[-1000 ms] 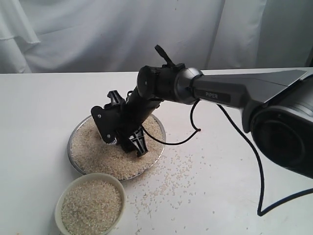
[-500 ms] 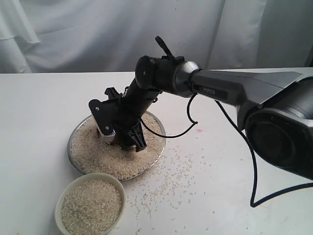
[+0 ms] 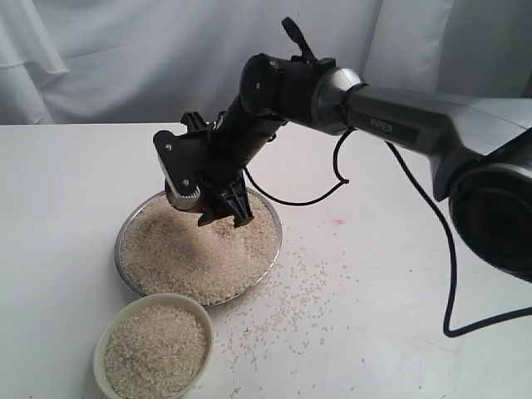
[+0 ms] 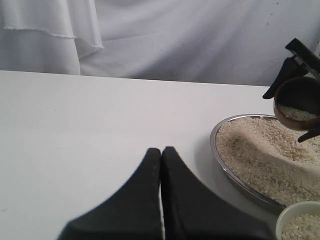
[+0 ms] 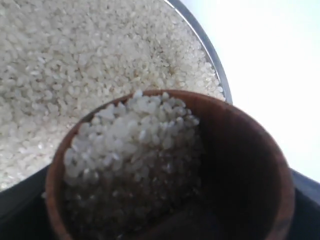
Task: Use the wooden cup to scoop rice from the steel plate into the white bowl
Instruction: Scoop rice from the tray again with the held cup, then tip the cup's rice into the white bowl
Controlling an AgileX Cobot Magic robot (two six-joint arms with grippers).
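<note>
The steel plate lies left of centre, heaped with rice. Above its far side my right gripper is shut on the wooden cup, held clear of the heap. In the right wrist view the wooden cup is partly filled with rice, with the steel plate below. The white bowl stands in front of the plate, full of rice. My left gripper is shut and empty over bare table, left of the steel plate; it also sees the wooden cup.
Loose grains are scattered on the white table to the right of the plate and bowl. A black cable hangs from the right arm down to the table. White cloth hangs behind.
My right gripper has lifted the wooden cup up out of the rice heap and slightly back; it now hangs above the plate with rice inside.
</note>
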